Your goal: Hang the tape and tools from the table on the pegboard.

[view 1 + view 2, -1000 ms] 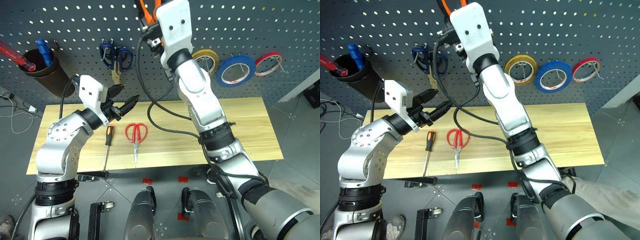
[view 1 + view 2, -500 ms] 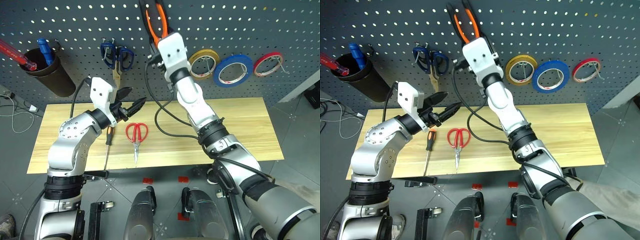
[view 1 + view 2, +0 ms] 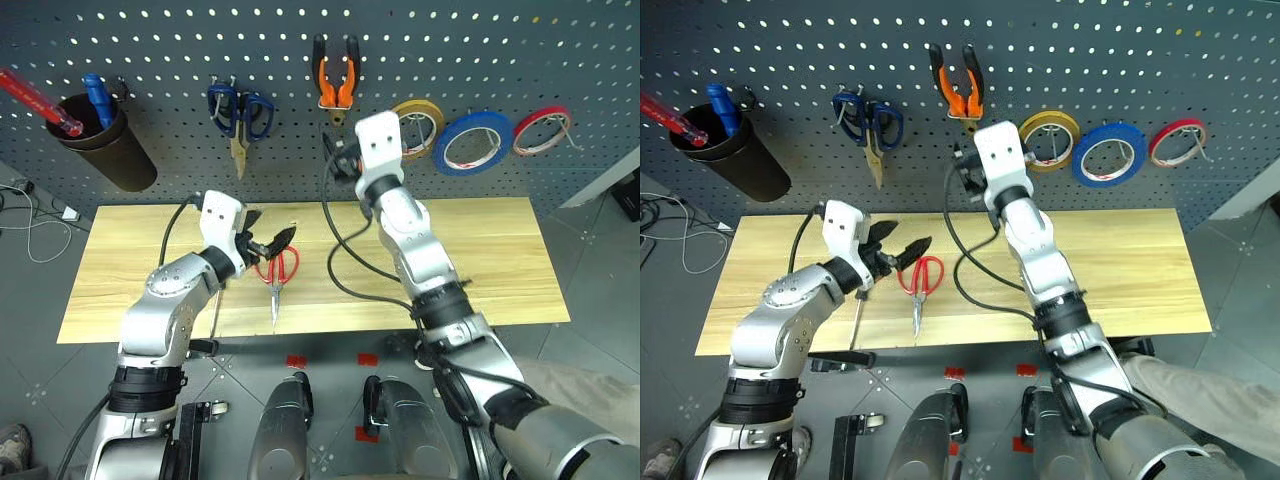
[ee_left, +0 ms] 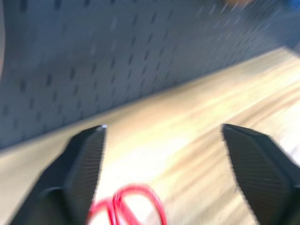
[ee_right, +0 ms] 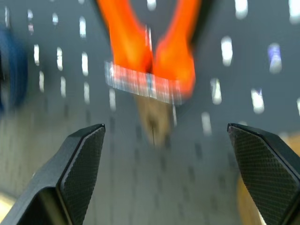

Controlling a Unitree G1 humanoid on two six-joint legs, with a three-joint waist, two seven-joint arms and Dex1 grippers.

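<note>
Altogether, the pegboard (image 3: 150,60) carried one dark cup (image 3: 105,150) at its left with a red tool (image 3: 35,100) and a blue-handled tool (image 3: 97,97) standing in it, then one pair of blue-handled scissors (image 3: 238,115), one pair of orange-and-black pliers (image 3: 335,80) hanging nose down, and three tape rings in a row: yellow (image 3: 418,120), the blue tape (image 3: 478,140) and red (image 3: 542,128). On the bench (image 3: 500,260) lay two tools, side by side near its left half: one screwdriver (image 3: 857,305), partly hidden by the left arm, and one pair of red-handled scissors (image 3: 278,275) with the blades pointing toward the bench's near edge.

The left arm was bent over the bench, its forearm reaching toward the right, so that the left gripper (image 3: 268,243) hung well above the red scissor handles. Its jaws were spread wide and held nothing; the left wrist view showed the red loops (image 4: 129,206) low between the two black fingers (image 4: 82,159), with bare wood beyond.

The right arm stretched up from the bench's near edge toward the board, its wrist housing just below the pliers. The right gripper (image 5: 168,159) faced the pegboard with its jaws also spread wide and empty, the pliers hanging free ahead of the fingers.
</note>
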